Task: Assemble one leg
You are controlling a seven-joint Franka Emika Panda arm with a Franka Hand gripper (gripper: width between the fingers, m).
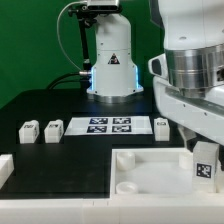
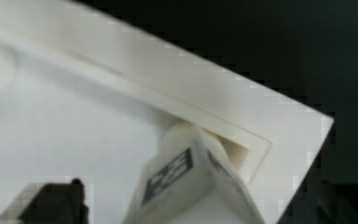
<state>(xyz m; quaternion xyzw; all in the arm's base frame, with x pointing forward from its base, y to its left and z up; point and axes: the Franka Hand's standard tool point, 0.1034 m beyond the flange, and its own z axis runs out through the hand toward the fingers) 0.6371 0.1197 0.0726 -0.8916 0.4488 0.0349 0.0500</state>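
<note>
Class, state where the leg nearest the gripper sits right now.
In the exterior view the leg stands at the right, under the gripper, at the white tray's right corner.

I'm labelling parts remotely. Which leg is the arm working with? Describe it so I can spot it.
Find the large white tray-like part at the front. At its corner on the exterior view's right, under the gripper, stands the leg. Unlike the legs beside the marker board, it sits upright against the tray.

Gripper fingertips mostly hidden behind arm housing in exterior view; jaw state unreadable. Wrist view blurred, only dark finger stubs at the frame edge. Leg cut off by the exterior view's right edge, marker pattern too small to read. Tray-like part cropped at the bottom edge.
</note>
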